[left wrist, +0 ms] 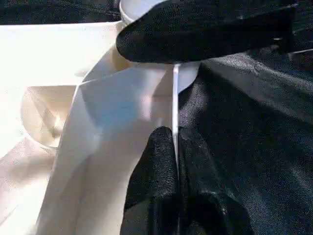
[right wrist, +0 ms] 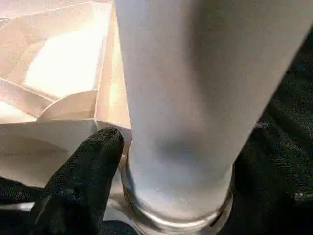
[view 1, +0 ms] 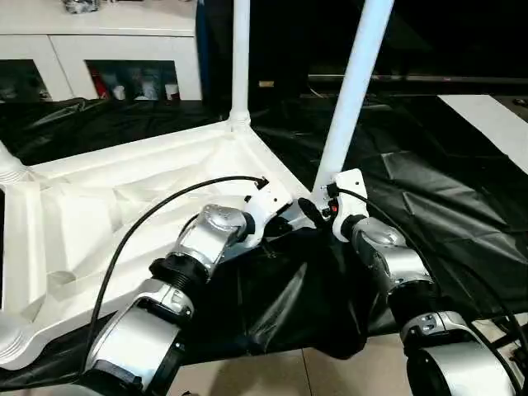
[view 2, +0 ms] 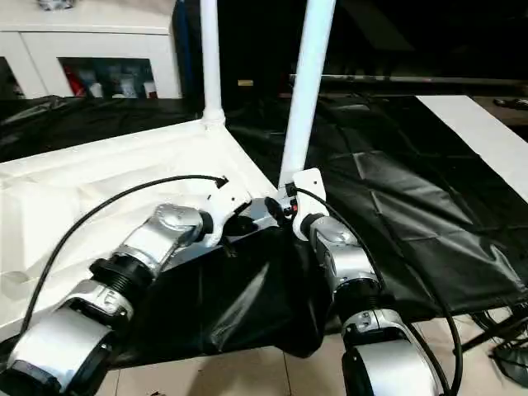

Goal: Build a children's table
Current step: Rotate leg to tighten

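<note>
Nearest you, the two silver forearms reach in over the front edge of the desk [view 1: 462, 214], which is draped in glossy, crinkled black cloth. Your left gripper [left wrist: 176, 147] has its textured black fingers clenched on the thin white rim of the tabletop [view 1: 124, 223], right by its near right corner. Your right gripper [view 1: 318, 213] sits at that same corner, at the base of the near leg [view 1: 351, 91]; one black finger [right wrist: 85, 166] lies beside the smooth white tube, and the fingers are not closed on it.

The tabletop lies upside down on the left half of the desk, its moulded ribs and hollows facing up, with rounded sockets at the corners. The near leg rises from the corner socket, leaning slightly right. Farther back, a second leg [view 1: 240, 58] stands straight in the far socket. Beyond, a white cabinet [view 1: 99, 41] stands at the far left.
</note>
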Robot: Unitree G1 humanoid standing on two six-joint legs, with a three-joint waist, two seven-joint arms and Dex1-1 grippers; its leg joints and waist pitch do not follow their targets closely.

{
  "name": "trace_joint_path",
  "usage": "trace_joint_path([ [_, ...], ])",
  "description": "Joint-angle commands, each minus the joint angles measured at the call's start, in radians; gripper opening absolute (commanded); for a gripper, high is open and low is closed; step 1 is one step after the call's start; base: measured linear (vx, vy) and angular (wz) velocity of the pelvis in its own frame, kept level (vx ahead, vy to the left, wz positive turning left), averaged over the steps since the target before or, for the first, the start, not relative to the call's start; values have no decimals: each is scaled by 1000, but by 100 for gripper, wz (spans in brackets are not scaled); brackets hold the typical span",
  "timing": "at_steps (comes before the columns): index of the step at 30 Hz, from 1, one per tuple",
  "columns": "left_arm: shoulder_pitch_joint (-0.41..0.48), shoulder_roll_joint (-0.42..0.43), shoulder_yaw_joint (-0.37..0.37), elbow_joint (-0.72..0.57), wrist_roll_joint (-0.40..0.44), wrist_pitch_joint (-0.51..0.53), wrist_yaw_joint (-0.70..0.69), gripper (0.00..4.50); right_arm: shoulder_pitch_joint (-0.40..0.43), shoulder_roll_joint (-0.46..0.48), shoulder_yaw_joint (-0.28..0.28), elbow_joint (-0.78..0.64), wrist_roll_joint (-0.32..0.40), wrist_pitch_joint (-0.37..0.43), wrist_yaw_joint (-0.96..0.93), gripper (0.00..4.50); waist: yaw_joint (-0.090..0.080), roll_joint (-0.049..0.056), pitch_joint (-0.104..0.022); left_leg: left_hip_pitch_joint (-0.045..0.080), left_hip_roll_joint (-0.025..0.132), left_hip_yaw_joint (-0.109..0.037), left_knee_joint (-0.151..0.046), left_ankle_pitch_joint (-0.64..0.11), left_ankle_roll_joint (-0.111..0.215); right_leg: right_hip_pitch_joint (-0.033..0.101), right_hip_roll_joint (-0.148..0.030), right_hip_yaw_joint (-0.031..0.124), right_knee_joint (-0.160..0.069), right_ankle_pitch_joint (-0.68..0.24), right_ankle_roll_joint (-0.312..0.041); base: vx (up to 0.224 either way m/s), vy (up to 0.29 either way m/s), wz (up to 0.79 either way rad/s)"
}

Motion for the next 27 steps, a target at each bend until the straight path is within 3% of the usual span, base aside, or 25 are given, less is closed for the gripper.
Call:
trace_joint_path([
  [1, 5, 7, -12, 13, 11, -43, -9, 0, 10, 16, 40, -8, 20, 0, 89, 387, 3, -7, -49, 13, 24, -20, -71, -350, 24, 27, -60, 39, -96, -482, -116, 0, 0, 0],
  [2, 10, 19, -17, 8, 12, -51, -32, 0, 13, 0, 40, -24, 27, -3, 122, 411, 5, -10, -49, 13, 24, -20, -71, -343, 29, 29, -60, 39, -95, -474, -117, 0, 0, 0],
  [4, 15, 31, -20, 5, 13, -52, -51, 0, 16, -19, 42, -38, 29, -6, 156, 411, 8, -9, -52, 9, 27, -16, -70, -304, 36, 30, -59, 43, -86, -410, -137, 0, 0, 0],
  [5, 37, 69, -33, -25, 5, -82, -133, 0, 45, -82, 69, -97, 35, 4, 276, 411, 8, -5, -51, 9, 27, -16, -70, -301, 37, 31, -59, 43, -85, -403, -143, 0, 0, 0],
  [6, 50, 88, -41, -44, -2, -107, -183, 0, 62, -114, 85, -127, 36, 4, 335, 411, 15, -7, -52, 5, 29, -17, -70, -294, 48, 39, -59, 42, -86, -389, -139, 0, 0, 0],
  [7, 50, 88, -41, -44, -2, -107, -183, 0, 62, -114, 85, -127, 36, 4, 335, 411, 15, -9, -53, 3, 30, -15, -68, -285, 52, 38, -58, 46, -80, -364, -145, 0, 0, 0],
  [8, 65, 109, -49, -64, -10, -135, -238, 0, 80, -150, 102, -159, 37, 4, 401, 411, 19, -8, -54, 7, 30, -16, -68, -278, 55, 37, -57, 45, -78, -343, -155, 0, 0, 0],
  [9, 82, 132, -56, -92, -25, -149, -302, 0, 103, -192, 121, -194, 37, 1, 469, 411, 17, 1, -56, 3, 28, -14, -66, -265, 58, 37, -59, 47, -73, -320, -170, 0, 0, 0],
  [12, 103, 161, -59, -136, -57, -140, -391, 0, 133, -240, 135, -233, 40, 5, 545, 411, 23, -1, -61, 3, 33, -10, -62, -204, 67, 43, -56, 48, -57, -204, -213, 0, 0, 0],
  [14, 111, 183, -66, -169, -72, -124, -445, 0, 154, -267, 135, -262, 53, 13, 599, 411, 30, 9, -62, 6, 35, -8, -61, -176, 73, 43, -53, 49, -47, -128, -242, 0, 0, 0],
  [16, 113, 190, -67, -178, -76, -119, -465, 0, 162, -272, 131, -273, 61, 13, 625, 411, 37, 8, -64, 6, 36, -5, -58, -151, 85, 46, -52, 48, -39, -70, -263, 0, 0, 0],
  [20, 117, 198, -65, -187, -78, -122, -487, 0, 171, -279, 133, -297, 83, 29, 654, 411, 45, 7, -61, 9, 36, -3, -60, -178, 74, 45, -55, 49, -44, -118, -258, 0, 0, 0],
  [26, 127, 206, -58, -202, -80, -113, -498, 0, 174, -269, 131, -307, 102, 34, 685, 396, 47, 7, -57, 11, 34, -7, -65, -237, 38, 42, -58, 49, -60, -245, -213, 0, 0, 0],
  [27, 128, 206, -57, -203, -79, -111, -501, 0, 175, -268, 129, -309, 102, 36, 688, 367, 47, 8, -58, 11, 35, -7, -65, -234, 36, 42, -57, 49, -59, -244, -210, 0, 0, 0],
])
